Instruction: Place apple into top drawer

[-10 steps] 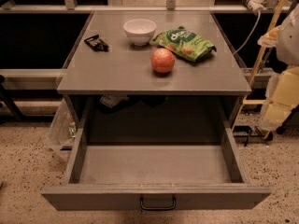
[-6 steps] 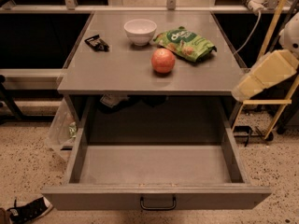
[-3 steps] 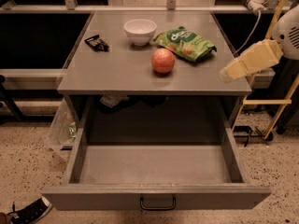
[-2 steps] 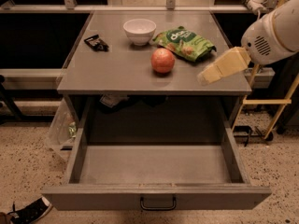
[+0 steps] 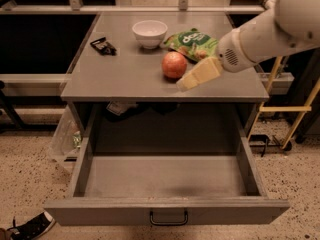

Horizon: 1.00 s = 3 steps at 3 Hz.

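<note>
Cabinet top (image 5: 125, 76): gripper (image 5: 184, 83) beside apple (image 5: 173, 64) (arm (image 5: 270, 29) cropped); top drawer (image 5: 165, 176) open.

Gripper (image 5: 189, 80) is swinging in from rt of view, now hovering over cabinet top (image 5: 125, 71), just beside apple (image 5: 174, 64).

matt grey drawer (image 5: 100, 215); smooth apple (image 5: 174, 64); matt cream jaws just beside it

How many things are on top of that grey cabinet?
4: white bowl at the back, green snack bag to its right, apple in front of the bag, small dark packet at the left. The gripper is just right of the apple; its arm may hide more.
</note>
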Tool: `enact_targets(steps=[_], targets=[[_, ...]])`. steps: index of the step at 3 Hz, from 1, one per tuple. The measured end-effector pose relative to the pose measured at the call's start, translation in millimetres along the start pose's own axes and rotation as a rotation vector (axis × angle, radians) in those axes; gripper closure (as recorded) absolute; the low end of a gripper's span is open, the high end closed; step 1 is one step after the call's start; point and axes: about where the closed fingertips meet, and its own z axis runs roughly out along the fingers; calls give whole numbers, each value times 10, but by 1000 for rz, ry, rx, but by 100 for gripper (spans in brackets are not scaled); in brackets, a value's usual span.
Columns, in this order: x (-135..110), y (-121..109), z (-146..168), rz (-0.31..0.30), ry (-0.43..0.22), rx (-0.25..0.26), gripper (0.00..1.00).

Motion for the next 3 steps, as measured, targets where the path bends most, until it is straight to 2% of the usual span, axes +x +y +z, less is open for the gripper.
enact_targets(steps=[1,3], targets=[[-196,49,376,-31,-63,-42,0],[-394,232,986,-74,-106,-150,0]])
